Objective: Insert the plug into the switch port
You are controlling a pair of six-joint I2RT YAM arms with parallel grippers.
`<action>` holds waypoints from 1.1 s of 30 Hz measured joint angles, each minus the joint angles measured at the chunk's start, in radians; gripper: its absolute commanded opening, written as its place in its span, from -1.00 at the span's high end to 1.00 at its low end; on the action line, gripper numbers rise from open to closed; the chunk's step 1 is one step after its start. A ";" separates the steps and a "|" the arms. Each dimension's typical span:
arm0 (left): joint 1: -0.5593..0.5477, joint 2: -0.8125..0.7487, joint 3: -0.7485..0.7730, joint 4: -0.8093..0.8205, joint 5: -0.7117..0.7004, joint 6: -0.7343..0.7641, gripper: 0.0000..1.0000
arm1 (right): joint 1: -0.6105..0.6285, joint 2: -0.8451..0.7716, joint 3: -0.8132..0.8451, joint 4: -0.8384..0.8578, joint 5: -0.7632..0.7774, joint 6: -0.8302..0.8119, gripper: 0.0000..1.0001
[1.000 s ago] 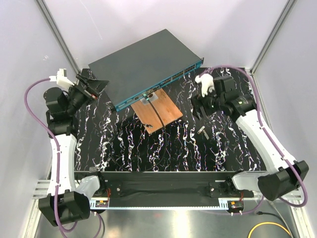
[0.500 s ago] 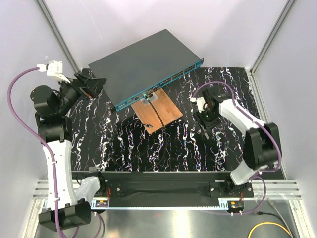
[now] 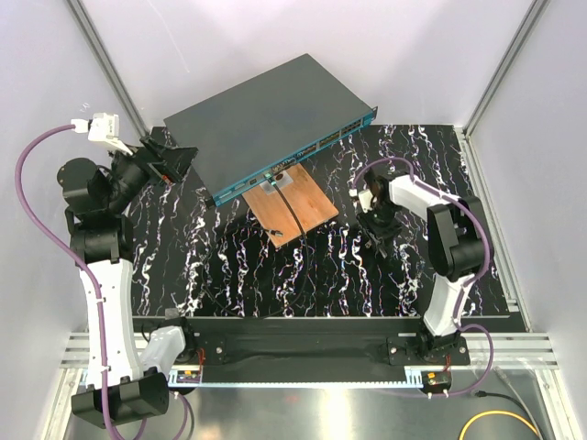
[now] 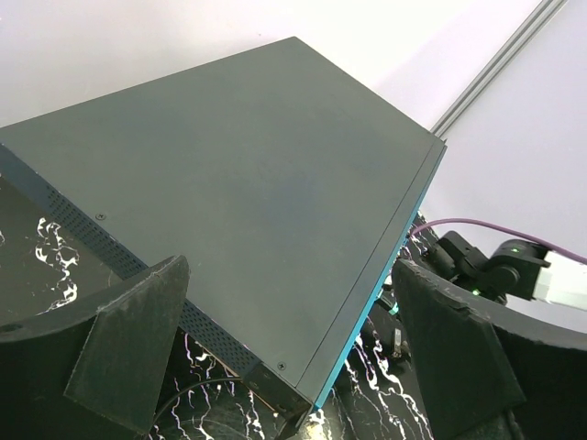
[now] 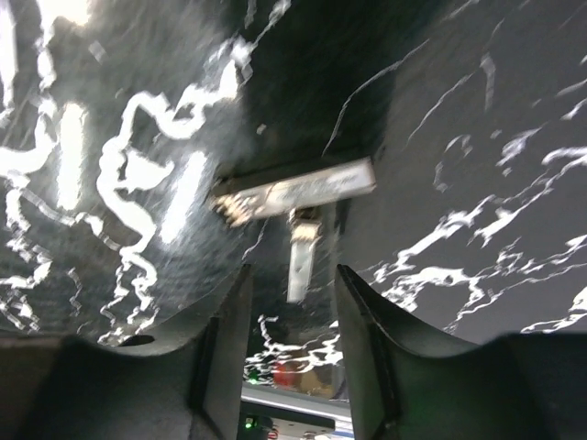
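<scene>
Surface (image 3: pixel 229 275): black with white veining; it carries everything you see.
Plug (image 5: pixel 293 195): small silver piece lying flat on the surface, well apart from the switch. In your right wrist view a long piece sits crosswise, with a separate short one pointing back toward the claw.
Right claw (image 5: pixel 293 275): low over the plug, fingers (image 5: pixel 229 330) parted to a middling gap, the short piece between their tips. You grip nothing; whether the tips touch the plug cannot be told.
Board (image 3: pixel 295 206): copper-brown, flat, just in front of the switch's ported face.
Left claw (image 3: pixel 179 159): spread wide, holding nothing, hovering beside the switch's left end.
Switch (image 3: pixel 266 115): dark grey box lying at an angle on the far side, its teal front face (image 3: pixel 307 154) turned toward the board and your right arm.
</scene>
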 measured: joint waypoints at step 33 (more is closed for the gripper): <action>-0.342 0.072 0.116 -0.019 -0.005 0.089 -0.98 | -0.225 -0.344 0.346 -0.012 -0.388 0.214 1.00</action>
